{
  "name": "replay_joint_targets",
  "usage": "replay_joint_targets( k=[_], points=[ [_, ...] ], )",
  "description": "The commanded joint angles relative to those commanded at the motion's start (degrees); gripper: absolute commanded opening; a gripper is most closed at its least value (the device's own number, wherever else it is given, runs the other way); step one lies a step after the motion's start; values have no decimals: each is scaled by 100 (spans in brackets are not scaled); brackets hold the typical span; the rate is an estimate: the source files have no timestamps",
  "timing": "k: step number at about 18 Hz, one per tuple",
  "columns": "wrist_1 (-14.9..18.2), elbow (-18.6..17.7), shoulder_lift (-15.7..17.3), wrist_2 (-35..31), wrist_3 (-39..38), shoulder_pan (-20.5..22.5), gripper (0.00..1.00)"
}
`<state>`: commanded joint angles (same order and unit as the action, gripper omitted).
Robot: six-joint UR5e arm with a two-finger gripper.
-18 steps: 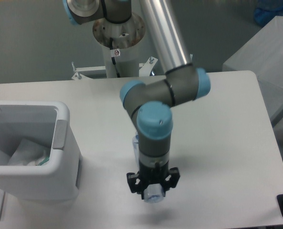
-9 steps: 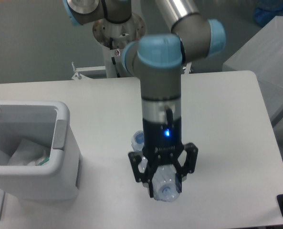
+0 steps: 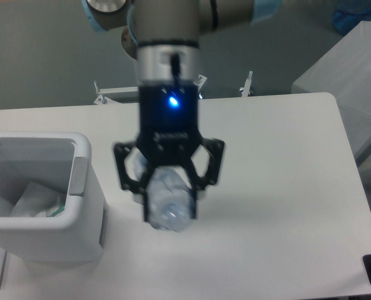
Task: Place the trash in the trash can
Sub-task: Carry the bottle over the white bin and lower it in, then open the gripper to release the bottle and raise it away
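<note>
The pincer, at frame centre above the bench, is clamped on the bottle. The wrapper lies inside the trash can at lower left. Step in hand: carrying. Next: travel left over the rim, then release.

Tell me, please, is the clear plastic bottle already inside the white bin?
No, the clear plastic bottle hangs in the pincer, beside the white bin.

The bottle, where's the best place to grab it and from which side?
Around the middle of its round body, from above, which is how the gripper has it now: the bottle lies crosswise between the fingers, one on each side of the narrow barrel. The smooth, even cylinder there probably gives the steadiest grip.
</note>
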<state>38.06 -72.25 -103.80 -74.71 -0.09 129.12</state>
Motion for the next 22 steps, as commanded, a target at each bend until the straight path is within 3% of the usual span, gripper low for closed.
replay_joint_targets(
  k=[8, 22],
  points=[
    [0, 26, -237, -35, 17, -791, 63],
    [-18, 0, -527, -44, 61, -1258, 64]
  ],
)
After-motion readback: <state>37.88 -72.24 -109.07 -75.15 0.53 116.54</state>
